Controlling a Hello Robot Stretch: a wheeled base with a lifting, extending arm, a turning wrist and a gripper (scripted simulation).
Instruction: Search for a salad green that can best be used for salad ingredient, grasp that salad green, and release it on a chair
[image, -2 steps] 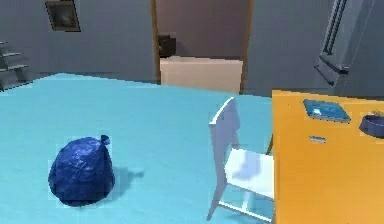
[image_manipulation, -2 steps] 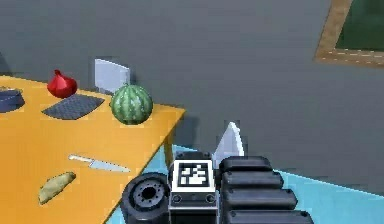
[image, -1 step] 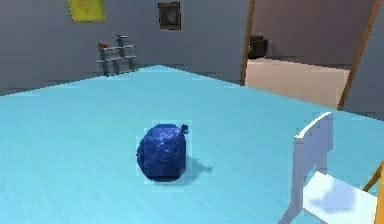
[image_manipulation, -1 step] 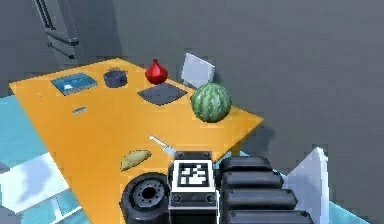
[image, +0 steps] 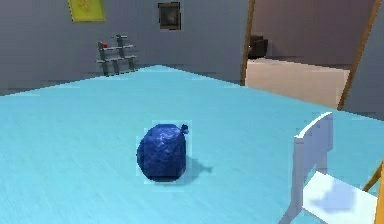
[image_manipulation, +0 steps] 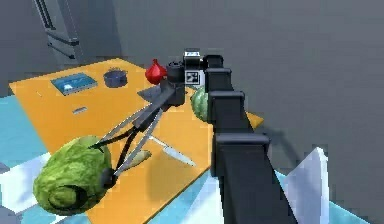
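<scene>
Grasp step: gripper (image_manipulation: 108, 160) fingertips hold the lettuce head (image_manipulation: 68, 178) in the air, above the orange table's edge. Next move, I'd say: carry to the white chair (image_manipulation: 316, 178)

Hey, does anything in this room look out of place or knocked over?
A dark blue bag-like bundle sits alone out on the open light blue floor, which looks odd for a room like this. Nothing looks spilled or tipped.
</scene>
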